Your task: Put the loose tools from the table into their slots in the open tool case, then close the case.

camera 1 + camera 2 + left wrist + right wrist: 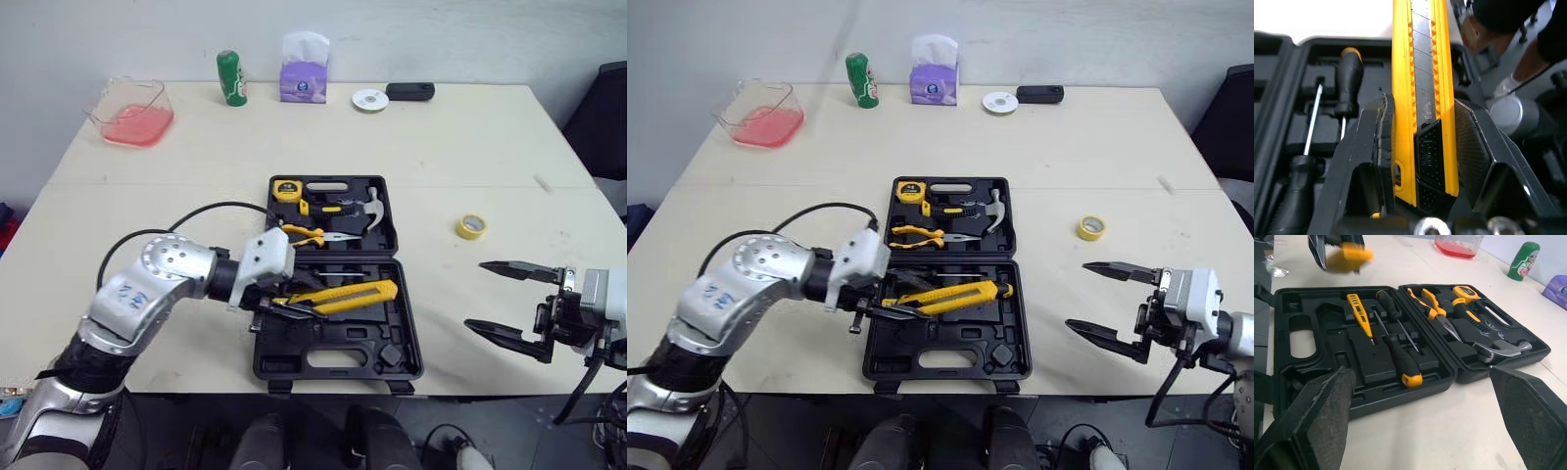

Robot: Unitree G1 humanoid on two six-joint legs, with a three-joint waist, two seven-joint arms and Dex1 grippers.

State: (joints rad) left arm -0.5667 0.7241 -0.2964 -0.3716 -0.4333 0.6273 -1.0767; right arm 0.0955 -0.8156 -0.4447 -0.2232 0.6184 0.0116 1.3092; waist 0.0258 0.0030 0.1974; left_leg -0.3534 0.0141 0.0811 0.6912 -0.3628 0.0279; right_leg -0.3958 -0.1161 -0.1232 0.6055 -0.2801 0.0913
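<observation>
Seen from the head, the left claw (277, 304) covers the rear end of the utility knife (348, 296). Together they hide most of the screwdrivers (1347, 78) in the tool case (408, 333). In the left wrist view the knife's front end runs off the edge, and what lies beyond the case is a blur. In the right wrist view the knife's yellow end is blurred. At the far side of the tabletop (470, 147), a dark object (409, 91) and a white disc (370, 99) are too small to identify.
</observation>
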